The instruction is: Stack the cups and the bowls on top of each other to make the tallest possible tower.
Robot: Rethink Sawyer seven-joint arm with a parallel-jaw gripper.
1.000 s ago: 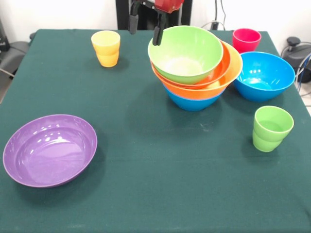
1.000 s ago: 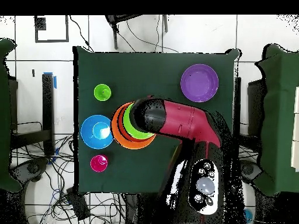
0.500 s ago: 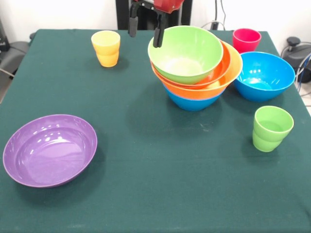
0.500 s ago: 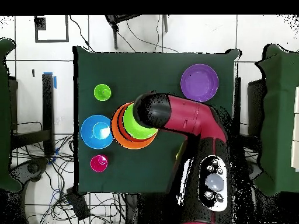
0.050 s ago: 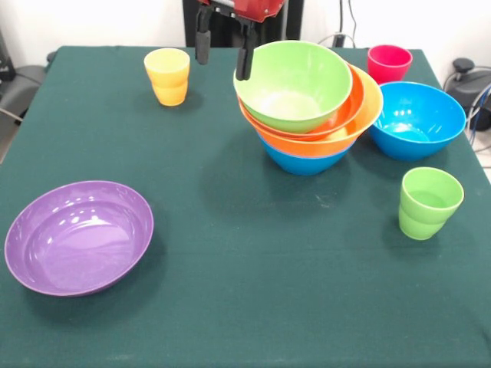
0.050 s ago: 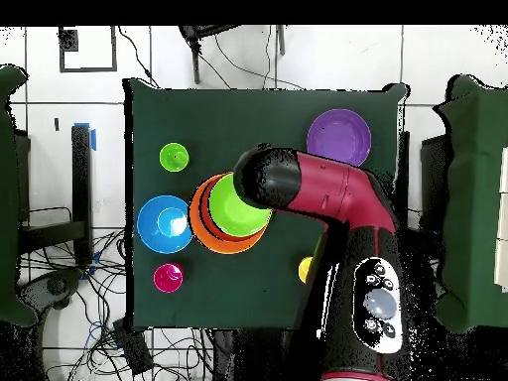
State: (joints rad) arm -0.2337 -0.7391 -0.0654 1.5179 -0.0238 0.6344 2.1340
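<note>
The red and black arm [image 6: 337,198] reaches from the pedestal side across the desk [image 5: 245,307], its dark wrist hanging over the edge of the lime green plastic bowl [image 5: 293,84] in the overhead view. In the front view only the end effector [image 5: 222,50] shows, coming down from the top edge; its two black fingers [image 5: 202,46] are spread apart with nothing between them, one hanging just beside the rim of the lime green bowl, the other toward the small glossy yellow plastic cup [image 5: 167,75].

The tower [image 5: 311,115] stands toward the far middle of the green-covered desk: a blue plastic bowl [image 5: 303,161] lowest, a large yellow-orange bowl [image 5: 360,115] in it, an orange-red bowl [image 5: 349,103] next, and the lime green bowl on top. The upper bowls tilt, their openings tipped toward the camera in the front view.

A second, round blue plastic bowl [image 5: 418,119] sits upright just beside the tower. A red-pink plastic cup [image 5: 389,63] stands behind it near the far edge, and a light green plastic cup [image 5: 430,202] stands nearer the camera on the same side. A wide, shallow purple plastic bowl [image 5: 78,236] lies well apart from the tower, at the near corner on the other side.
</note>
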